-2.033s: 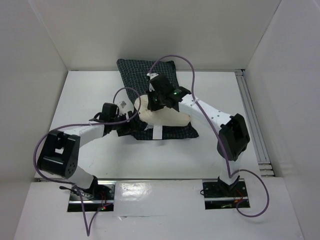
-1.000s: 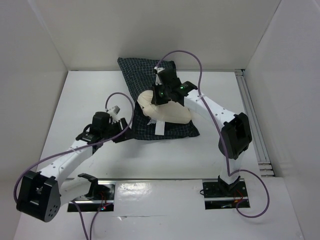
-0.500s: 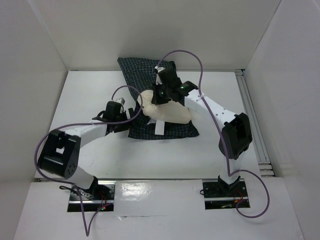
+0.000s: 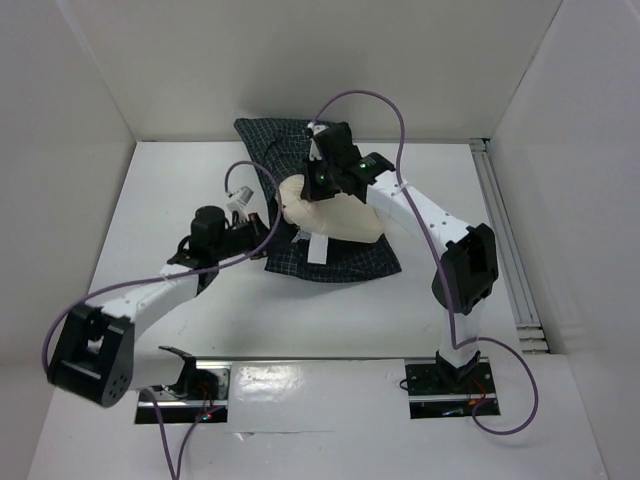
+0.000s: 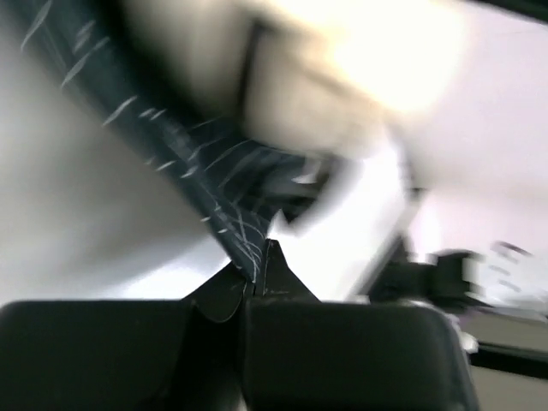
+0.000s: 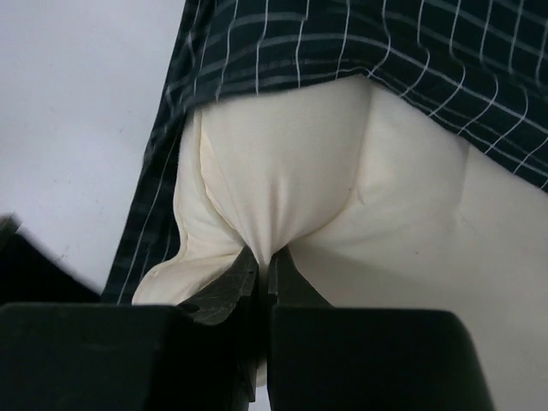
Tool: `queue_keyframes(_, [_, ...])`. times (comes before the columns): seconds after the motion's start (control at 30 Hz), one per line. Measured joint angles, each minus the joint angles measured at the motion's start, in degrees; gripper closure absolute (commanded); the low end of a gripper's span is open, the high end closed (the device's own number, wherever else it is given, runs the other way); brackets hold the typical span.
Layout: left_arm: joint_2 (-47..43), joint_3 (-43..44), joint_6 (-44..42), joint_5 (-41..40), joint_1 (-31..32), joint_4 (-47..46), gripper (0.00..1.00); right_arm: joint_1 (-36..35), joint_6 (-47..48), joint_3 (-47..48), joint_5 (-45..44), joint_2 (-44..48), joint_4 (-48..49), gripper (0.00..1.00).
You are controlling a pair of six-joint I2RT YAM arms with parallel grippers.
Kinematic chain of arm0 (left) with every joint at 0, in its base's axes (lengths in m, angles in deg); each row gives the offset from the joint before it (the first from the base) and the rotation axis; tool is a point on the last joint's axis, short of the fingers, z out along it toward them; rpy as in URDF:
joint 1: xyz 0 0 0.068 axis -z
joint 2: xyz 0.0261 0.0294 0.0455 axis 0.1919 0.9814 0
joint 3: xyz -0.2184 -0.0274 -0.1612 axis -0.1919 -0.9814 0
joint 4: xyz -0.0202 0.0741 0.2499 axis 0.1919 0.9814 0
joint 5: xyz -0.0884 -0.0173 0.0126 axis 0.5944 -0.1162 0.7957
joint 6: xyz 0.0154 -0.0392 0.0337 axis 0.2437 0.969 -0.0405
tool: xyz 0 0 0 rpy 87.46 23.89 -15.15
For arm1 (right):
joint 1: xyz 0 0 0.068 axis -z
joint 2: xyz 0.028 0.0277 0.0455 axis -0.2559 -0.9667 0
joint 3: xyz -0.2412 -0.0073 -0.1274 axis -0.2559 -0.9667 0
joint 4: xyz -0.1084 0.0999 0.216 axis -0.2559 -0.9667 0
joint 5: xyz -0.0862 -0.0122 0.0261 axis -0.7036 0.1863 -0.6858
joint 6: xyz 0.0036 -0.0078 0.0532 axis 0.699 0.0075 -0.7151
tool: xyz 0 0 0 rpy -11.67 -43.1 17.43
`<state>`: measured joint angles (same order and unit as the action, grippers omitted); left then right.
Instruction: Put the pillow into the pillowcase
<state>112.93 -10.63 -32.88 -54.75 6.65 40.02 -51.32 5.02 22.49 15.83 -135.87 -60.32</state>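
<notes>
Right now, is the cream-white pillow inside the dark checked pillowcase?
Only partly: the dark checked cloth pillowcase covers one end of the soft cream-white pillow; the rest lies bare.

No writing, number, brand or sign can be read in any view. The white tag [image 4: 318, 249] at the near edge of the pillow [image 4: 345, 220] is too small to show any print, and the left wrist view is too blurred for any lettering to be made out.
</notes>
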Motion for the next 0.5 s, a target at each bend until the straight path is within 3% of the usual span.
queue_keyframes(0.2, [-14.91,2.01,3.28,1.27,2.93,-1.64,1.00,-1.53,1.14,8.07,-3.10,-0.59,-2.51,1.00])
queue_keyframes(0.5, [-25.16,-4.15,7.54,-0.52,6.43,2.99,1.00,-5.42,1.18,7.87,-4.24,-8.11,1.64,1.00])
